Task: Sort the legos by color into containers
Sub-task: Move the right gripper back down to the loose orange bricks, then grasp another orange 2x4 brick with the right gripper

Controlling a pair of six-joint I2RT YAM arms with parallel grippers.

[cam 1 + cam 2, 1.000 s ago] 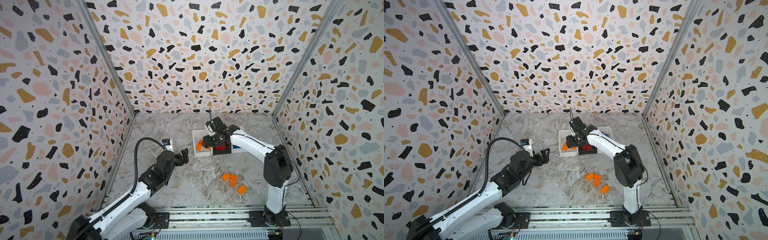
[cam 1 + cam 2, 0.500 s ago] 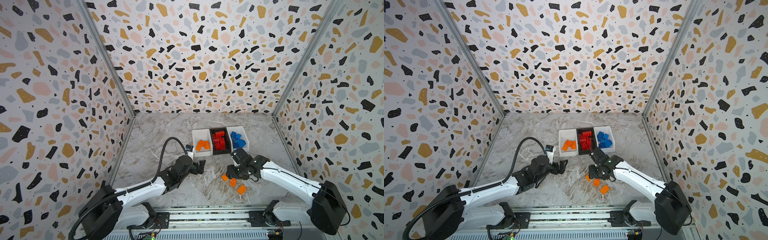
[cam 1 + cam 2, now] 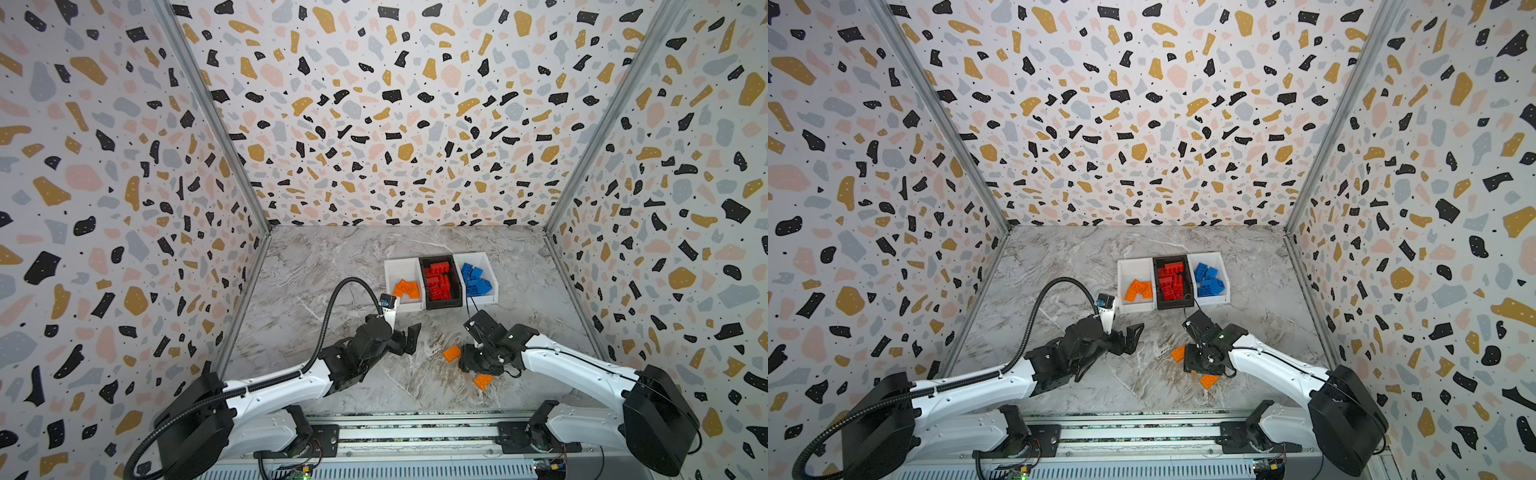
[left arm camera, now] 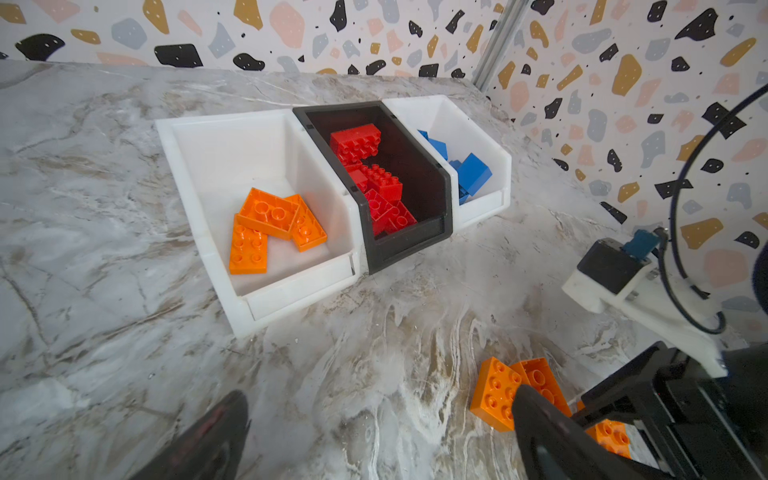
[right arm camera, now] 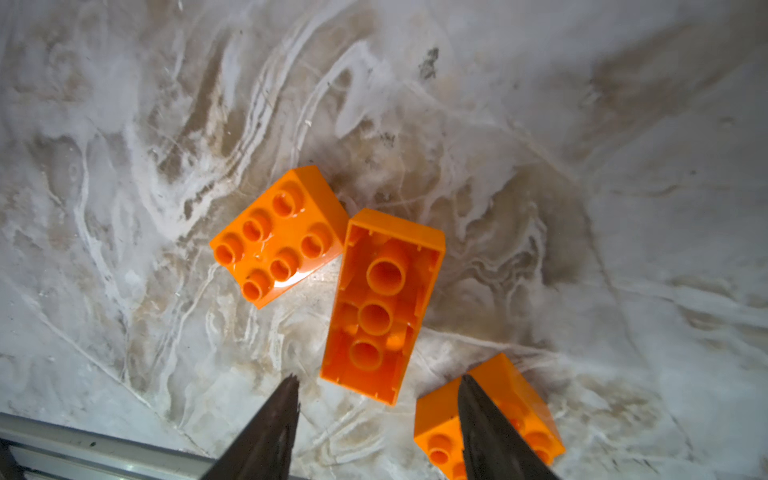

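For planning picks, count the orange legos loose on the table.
3: a studs-up brick, an upside-down brick beside it, a third brick partly behind the right gripper. No others visible.

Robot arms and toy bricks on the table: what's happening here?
Two robot arms are sorting Lego bricks by colour into three joined bins. Orange bricks lie in the left white bin, red ones in the black middle bin, and blue ones in the right white bin. Three orange bricks are left on the marble table. The right gripper hangs open just above them, nothing held. The left gripper, wide open and empty, hovers near the bins.
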